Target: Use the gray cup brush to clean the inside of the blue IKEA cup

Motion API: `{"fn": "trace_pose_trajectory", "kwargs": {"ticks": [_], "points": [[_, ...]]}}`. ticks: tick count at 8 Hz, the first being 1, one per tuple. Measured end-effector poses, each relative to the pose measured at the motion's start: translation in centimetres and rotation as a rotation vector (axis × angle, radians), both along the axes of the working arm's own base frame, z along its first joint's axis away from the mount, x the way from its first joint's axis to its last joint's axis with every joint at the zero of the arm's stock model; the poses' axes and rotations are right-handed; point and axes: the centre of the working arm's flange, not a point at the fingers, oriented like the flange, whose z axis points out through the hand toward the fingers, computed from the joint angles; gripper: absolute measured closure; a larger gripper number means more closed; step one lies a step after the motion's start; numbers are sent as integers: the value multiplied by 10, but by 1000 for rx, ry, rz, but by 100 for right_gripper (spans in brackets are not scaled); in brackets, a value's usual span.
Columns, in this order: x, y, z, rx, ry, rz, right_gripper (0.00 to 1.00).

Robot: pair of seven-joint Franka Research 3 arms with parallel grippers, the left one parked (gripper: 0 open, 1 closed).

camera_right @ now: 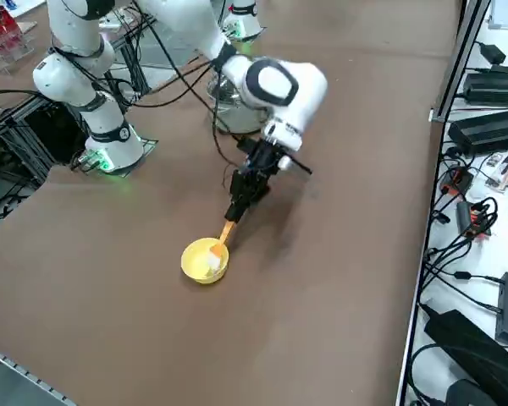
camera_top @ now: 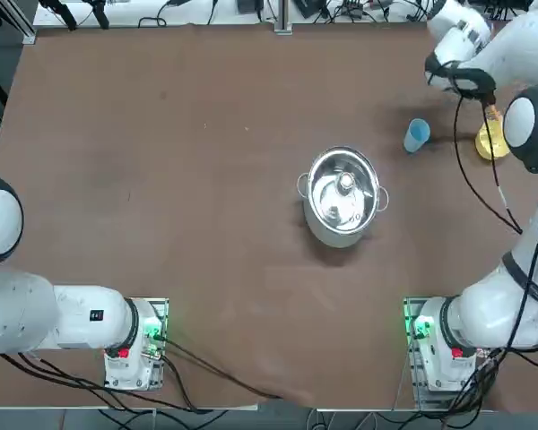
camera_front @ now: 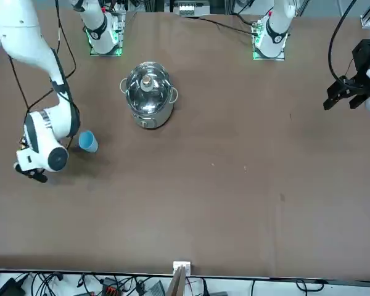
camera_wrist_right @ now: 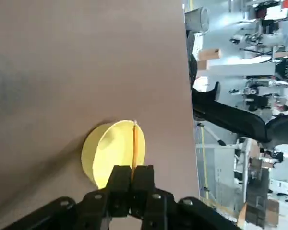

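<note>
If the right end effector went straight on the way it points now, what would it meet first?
Probably the yellow bowl: the right end effector points down at it, brush between, though exact depth is unclear.

The right arm reaches out and bends down toward the yellow bowl [camera_right: 196,263], its wrist tilted. The right gripper [camera_wrist_right: 132,169] points down at the bowl from just above its rim. Its two black fingers [camera_wrist_right: 144,178] are closed around the orange handle that slants into the bowl.
</note>
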Motion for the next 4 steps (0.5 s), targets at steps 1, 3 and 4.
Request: {"fn": "trace_pose_trajectory", "kwargs": {"ticks": [1, 3, 4], "points": [[9, 1, 47, 68, 22, 7, 97], [16, 4, 141, 208, 60, 11, 97], [16, 14, 171, 289, 58, 5, 97]]}}
